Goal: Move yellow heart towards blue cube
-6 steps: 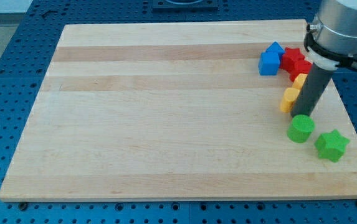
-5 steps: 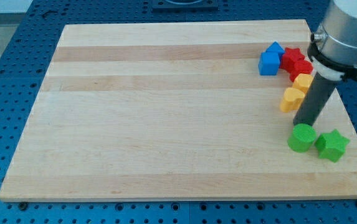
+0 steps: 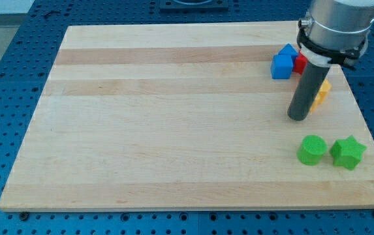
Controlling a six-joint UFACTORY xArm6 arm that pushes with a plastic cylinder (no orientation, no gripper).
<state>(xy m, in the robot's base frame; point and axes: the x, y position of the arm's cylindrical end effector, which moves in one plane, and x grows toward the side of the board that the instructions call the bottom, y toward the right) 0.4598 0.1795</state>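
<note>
My tip (image 3: 297,117) rests on the board at the view's right, just left of the yellow blocks. The rod hides most of them; a yellow piece (image 3: 320,93) shows to the rod's right, and I cannot tell which is the heart. The blue cube (image 3: 281,66) sits up and left of the rod, with a second blue block (image 3: 288,50) touching it behind. A red block (image 3: 300,62) peeks out between the blue blocks and the rod.
A green cylinder (image 3: 312,150) and a green star (image 3: 348,152) sit side by side near the board's bottom right. The wooden board (image 3: 173,117) lies on a blue perforated table; its right edge is close to the yellow blocks.
My tip has moved up and to the left, from beside the green cylinder to the left side of the yellow blocks. The rod now covers most of the yellow and red blocks.
</note>
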